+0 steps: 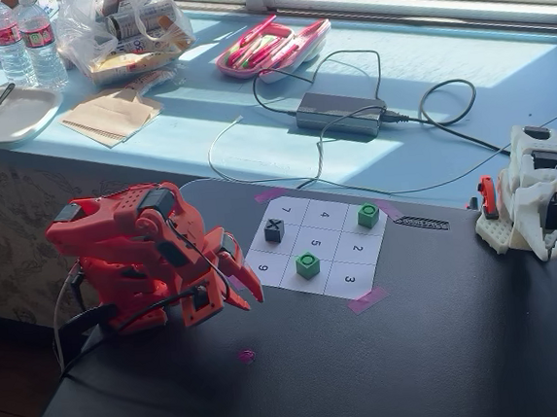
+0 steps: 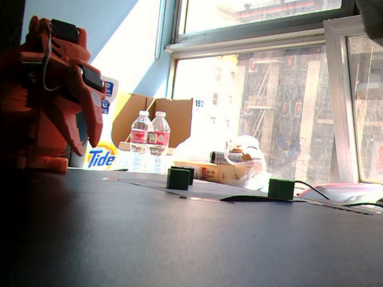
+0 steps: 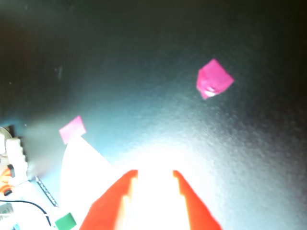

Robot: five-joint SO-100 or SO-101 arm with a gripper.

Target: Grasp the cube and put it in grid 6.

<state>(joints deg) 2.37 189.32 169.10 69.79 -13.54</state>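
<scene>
Two green cubes stand on the white 3x3 sheet (image 1: 358,265). One green cube (image 1: 308,263) sits on the near-row cell between 9 and 3 and hides its numeral. The other (image 1: 368,215) sits on the far right corner cell. Both show low in the other fixed view (image 2: 178,178) (image 2: 281,188). My red gripper (image 1: 245,294) hangs folded at the sheet's left edge, near cell 9, open and empty. In the wrist view its fingers (image 3: 154,173) stand apart over glare, with a green cube (image 3: 65,221) at the lower left.
A dark grey X cube (image 1: 274,230) sits on the cell left of 5. Pink tape bits (image 3: 214,79) lie on the black table. A white arm (image 1: 531,196) stands at the right. Bottles, cables and bags fill the blue ledge behind.
</scene>
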